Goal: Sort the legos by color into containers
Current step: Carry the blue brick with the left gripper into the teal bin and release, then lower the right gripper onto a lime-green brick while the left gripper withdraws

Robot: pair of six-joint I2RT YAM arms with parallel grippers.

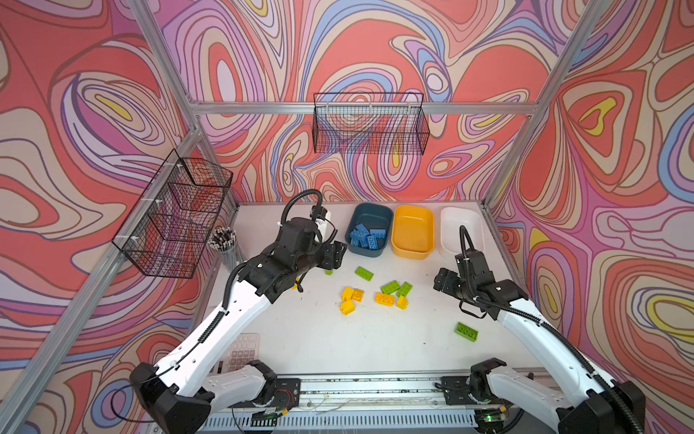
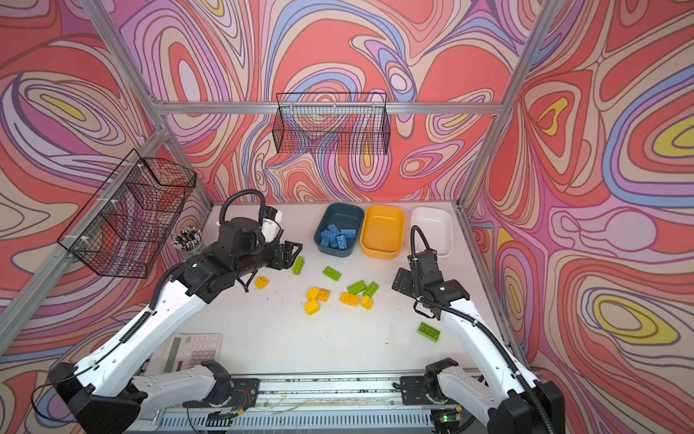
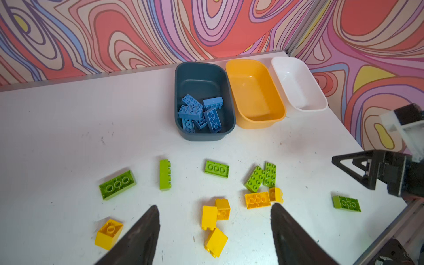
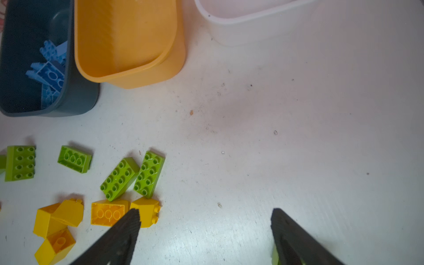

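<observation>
Three containers stand in a row at the back: a teal one (image 1: 366,252) holding several blue legos (image 1: 368,236), a bare yellow-orange one (image 1: 411,254) and a bare white one (image 1: 456,215). Green legos (image 1: 390,287) and yellow legos (image 1: 352,294) lie loose mid-table. One green lego (image 1: 466,331) lies apart near the right arm. My left gripper (image 3: 215,205) hovers open and empty left of the teal container, with a green lego (image 2: 299,265) just below it. My right gripper (image 4: 206,209) is open and empty, right of the loose pile.
Two black wire baskets (image 1: 176,218) (image 1: 370,124) hang on the left and back walls. A mesh pencil cup (image 1: 225,244) stands at the left edge and a calculator (image 2: 195,347) lies front left. A white piece is part of the left arm's wrist.
</observation>
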